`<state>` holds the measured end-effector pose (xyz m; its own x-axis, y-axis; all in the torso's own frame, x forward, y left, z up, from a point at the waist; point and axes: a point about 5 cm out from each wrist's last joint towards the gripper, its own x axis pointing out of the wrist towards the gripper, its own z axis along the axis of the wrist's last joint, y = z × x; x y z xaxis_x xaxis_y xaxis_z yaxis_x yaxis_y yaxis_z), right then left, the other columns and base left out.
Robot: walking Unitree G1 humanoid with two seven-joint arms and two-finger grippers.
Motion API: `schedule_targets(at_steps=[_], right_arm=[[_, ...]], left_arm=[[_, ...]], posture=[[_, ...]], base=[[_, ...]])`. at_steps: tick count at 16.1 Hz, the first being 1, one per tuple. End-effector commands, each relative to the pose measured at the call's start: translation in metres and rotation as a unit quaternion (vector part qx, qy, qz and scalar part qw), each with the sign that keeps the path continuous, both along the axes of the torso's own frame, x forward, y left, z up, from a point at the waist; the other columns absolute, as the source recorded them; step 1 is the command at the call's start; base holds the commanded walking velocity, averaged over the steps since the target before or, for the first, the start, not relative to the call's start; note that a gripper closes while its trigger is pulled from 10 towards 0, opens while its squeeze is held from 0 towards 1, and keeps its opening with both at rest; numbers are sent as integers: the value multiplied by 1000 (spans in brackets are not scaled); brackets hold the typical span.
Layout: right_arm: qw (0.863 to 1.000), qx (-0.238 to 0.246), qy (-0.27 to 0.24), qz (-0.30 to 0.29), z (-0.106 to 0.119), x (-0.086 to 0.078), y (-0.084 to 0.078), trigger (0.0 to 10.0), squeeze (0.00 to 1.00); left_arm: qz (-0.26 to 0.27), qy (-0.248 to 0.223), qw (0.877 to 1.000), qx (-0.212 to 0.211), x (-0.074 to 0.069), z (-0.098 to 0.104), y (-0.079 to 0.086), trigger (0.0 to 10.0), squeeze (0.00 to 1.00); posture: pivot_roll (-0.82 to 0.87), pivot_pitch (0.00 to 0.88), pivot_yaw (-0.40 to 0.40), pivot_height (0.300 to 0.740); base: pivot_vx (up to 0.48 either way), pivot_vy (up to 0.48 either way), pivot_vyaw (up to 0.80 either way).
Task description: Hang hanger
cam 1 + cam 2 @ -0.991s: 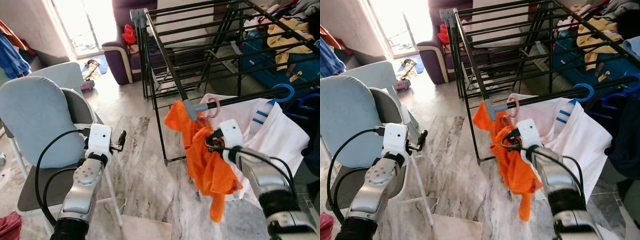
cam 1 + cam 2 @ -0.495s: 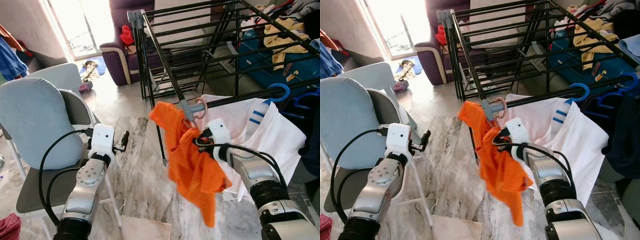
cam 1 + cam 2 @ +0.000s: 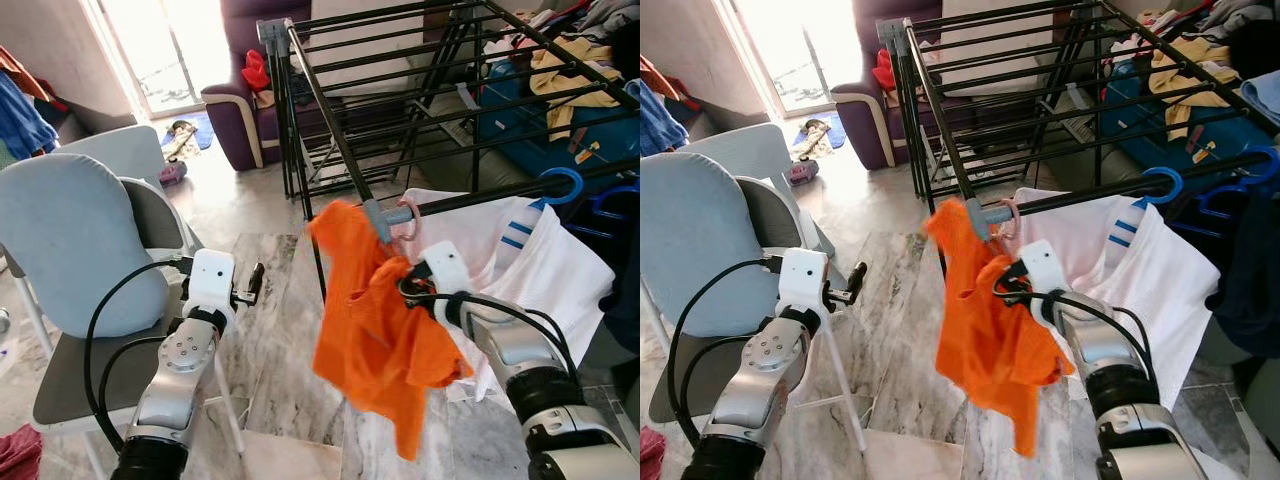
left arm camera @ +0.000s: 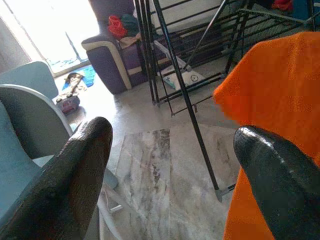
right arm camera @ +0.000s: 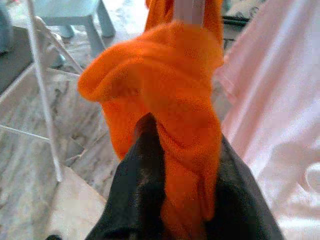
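An orange garment (image 3: 375, 330) hangs on a pink hanger whose hook (image 3: 408, 222) loops over the black rail (image 3: 480, 195), right beside the rail's grey end cap. My right gripper (image 3: 412, 290) is just below the hook and is shut on the bunched top of the garment. In the right wrist view the black fingers (image 5: 135, 200) pinch orange cloth (image 5: 175, 90). My left gripper (image 3: 255, 280) is held out to the left of the garment, apart from it. It is open, and its fingers (image 4: 75, 180) stand wide with nothing between them.
A white shirt (image 3: 555, 260) on a blue hanger (image 3: 565, 185) hangs further along the same rail. The black drying rack (image 3: 330, 110) stands behind. A light blue chair (image 3: 70, 240) is at my left and a purple sofa (image 3: 245, 110) at the back. Marble floor lies below.
The orange garment has swung and flared out to the left under the rail end. My right gripper stays shut on it near the hook. The left arm has barely moved.
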<state>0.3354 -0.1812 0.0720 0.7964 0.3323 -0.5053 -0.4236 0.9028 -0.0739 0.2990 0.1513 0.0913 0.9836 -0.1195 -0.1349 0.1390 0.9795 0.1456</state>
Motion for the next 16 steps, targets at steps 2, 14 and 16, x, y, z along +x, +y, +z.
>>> schedule_targets(at_steps=[2,14,16], right_arm=[[1000,3,5,-22,-6,-4,-6,10000,1000],[981,27,-183,-66,26,-67,-1,10000,1000],[976,41,-192,-89,27,-73,-2,10000,1000]], left_arm=[[-1,8,1000,5,0,-2,2,10000,0],[-2,14,1000,-13,-14,-5,-1,10000,0],[-9,5,1000,-14,-17,-2,0,10000,0]], posture=[[-213,0,91,740],[-209,0,76,740],[-209,0,77,740]], base=[[0,0,0],[0,0,0],[0,0,0]])
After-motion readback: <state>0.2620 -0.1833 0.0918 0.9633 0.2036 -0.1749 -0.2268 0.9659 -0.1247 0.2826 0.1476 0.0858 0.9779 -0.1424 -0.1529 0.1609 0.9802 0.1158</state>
